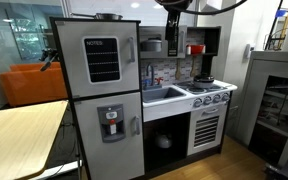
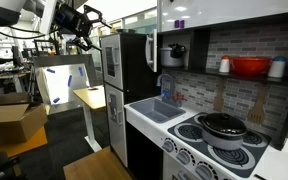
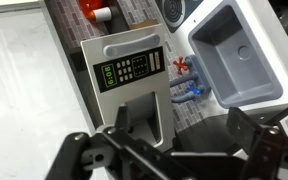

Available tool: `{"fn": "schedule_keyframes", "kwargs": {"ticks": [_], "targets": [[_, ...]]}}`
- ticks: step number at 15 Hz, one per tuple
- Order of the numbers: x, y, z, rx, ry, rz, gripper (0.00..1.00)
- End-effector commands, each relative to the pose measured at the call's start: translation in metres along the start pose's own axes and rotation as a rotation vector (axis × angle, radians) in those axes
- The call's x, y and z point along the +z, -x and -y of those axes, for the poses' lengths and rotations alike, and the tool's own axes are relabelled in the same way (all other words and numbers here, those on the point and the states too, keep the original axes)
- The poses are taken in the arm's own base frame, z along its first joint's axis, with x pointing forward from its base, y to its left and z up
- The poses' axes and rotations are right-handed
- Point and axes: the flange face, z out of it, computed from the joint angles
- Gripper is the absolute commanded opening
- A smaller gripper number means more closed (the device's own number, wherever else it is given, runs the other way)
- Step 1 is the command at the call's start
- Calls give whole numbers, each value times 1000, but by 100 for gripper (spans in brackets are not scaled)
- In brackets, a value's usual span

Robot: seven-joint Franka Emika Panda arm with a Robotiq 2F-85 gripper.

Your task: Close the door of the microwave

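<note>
The microwave (image 1: 212, 40) sits in the upper part of the play kitchen, to the right of the fridge. Its silver-grey door (image 1: 196, 43) stands swung open towards the room. In the wrist view the door (image 3: 134, 70) shows from above as a grey panel with a green display, buttons and a slanted window part. My gripper (image 1: 174, 40) hangs in front of the kitchen near the top of the door, apart from it. It is open and empty in the wrist view (image 3: 184, 140), with the door's lower part by its left finger. The gripper also shows far off in an exterior view (image 2: 80, 24).
The tall grey fridge (image 1: 99, 90) stands at the left. The sink (image 3: 234, 50) and the stove (image 1: 209, 92) with a pot (image 2: 222, 125) lie below the microwave. A wooden table (image 1: 19, 135) is at the left. A red bowl (image 2: 249, 67) sits on a shelf.
</note>
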Motion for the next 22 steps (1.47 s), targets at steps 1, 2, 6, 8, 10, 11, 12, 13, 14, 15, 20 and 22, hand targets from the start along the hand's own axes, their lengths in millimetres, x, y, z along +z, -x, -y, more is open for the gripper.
{"fn": "schedule_keyframes", "kwargs": {"ticks": [1,2,6,8,10,11,12,13,14,15,20,22], "targets": [[19,-19,-10,-16,30,-16,100],[25,-24,-12,-27,34,-18,100],[59,-47,-26,-50,15,-13,100],[77,-57,-27,-51,-21,-8,100],[92,-61,-26,-54,-67,-11,100],[97,-60,-24,-55,-82,-12,100],[102,-60,-24,-54,-98,-4,100],[107,-59,-23,-53,-105,5,100],[110,-58,-24,-56,-110,10,100],[112,-56,-25,-57,-112,21,100],[123,-50,-32,-87,-105,42,100],[131,-49,-34,-103,-102,49,100]]}}
